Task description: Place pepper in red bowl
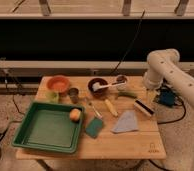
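The slim green pepper [126,94] lies on the wooden table [140,142], right of the dark bowl [97,85]. The orange-red bowl [58,83] stands at the table's back left, empty as far as I can see. My white arm comes in from the right and bends down over the table's right back corner. My gripper [149,90] hangs there, a little right of the pepper and above the table, far from the red bowl.
The dark bowl holds a white spoon. Also on the table are a yellow corn piece [110,107], a light-green cup [52,96], a metal cup [73,93], a teal sponge [94,127], a grey cloth [126,121] and a brush [144,107]. A green tray [45,131] holds an orange [75,114].
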Available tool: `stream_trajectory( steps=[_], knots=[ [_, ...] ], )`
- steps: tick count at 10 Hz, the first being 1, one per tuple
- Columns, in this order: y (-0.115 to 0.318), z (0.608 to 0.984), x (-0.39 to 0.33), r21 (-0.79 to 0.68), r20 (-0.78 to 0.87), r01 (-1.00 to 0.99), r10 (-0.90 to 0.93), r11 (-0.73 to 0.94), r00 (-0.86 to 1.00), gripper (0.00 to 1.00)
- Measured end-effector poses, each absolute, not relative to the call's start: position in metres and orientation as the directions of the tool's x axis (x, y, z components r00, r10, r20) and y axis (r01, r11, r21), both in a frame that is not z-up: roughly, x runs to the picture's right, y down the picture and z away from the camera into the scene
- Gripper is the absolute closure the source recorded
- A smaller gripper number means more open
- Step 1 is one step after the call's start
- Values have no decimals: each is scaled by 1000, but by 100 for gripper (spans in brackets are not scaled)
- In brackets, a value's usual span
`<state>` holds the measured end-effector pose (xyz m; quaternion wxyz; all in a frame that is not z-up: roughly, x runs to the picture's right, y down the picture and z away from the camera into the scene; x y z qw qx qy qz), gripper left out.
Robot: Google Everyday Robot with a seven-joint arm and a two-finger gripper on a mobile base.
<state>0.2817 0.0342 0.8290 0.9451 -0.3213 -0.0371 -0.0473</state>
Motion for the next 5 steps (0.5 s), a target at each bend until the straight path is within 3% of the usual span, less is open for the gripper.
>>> stream_trajectory(
  steps=[5],
  knots=[
    [17, 880, 267, -646, 36, -52, 98, 762, 994, 30]
  ],
)
